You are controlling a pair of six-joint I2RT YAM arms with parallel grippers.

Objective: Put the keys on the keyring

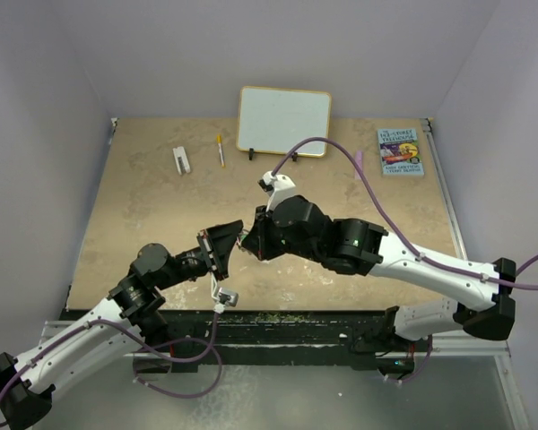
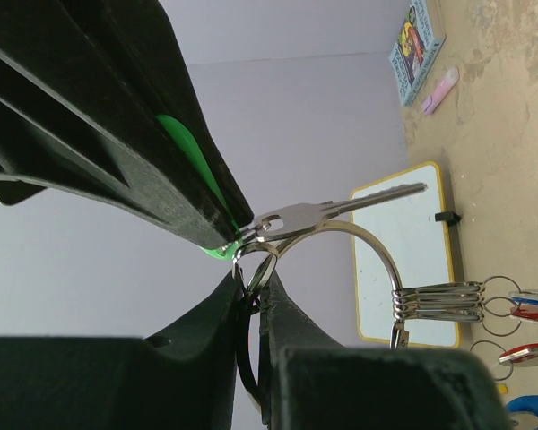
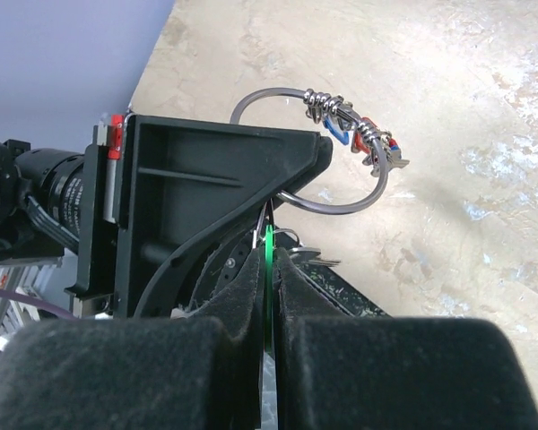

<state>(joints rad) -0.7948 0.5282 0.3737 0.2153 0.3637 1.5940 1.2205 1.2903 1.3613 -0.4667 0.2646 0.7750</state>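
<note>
Left fingers (image 2: pixel 211 313) are closed tight on the keyring (image 2: pixel 379 249) wire. The ring is held off the table (image 1: pixel 143 206) and arcs out past the tips. Right fingers (image 3: pixel 242 296) are pinched together on the green tag (image 3: pixel 268 246), seen edge-on as a thin green line between the pads. Left gripper (image 1: pixel 238 240) and right gripper (image 1: pixel 251 240) meet tip to tip over mid-table. From the top view the arms' bulk hides ring and key almost completely.

Whiteboard (image 1: pixel 284 121) stands at the far edge, book (image 1: pixel 400 150) lies flat at far right, yellow pen (image 1: pixel 221 150) is left of the board. All 3 are well apart from the grippers.

Left wrist view: 1 silver key (image 2: pixel 341 208) sticks out from the right gripper's tips, blade pointing away. Its head sits right at the ring's wire, just above the left fingertips. Cannot tell if the head's hole is on the wire or only touching it; the junction is crowded and partly hidden behind the finger edges. Most of the green tag is buried between the right fingers.

A stack of small split rings (image 2: pixel 439 300) hangs on the big ring's far side, carrying red and blue tags (image 2: pixel 531 305). These are cut off at the frame edge, so their keys can't be counted. In the right wrist view the same cluster is small and tangled.
</note>
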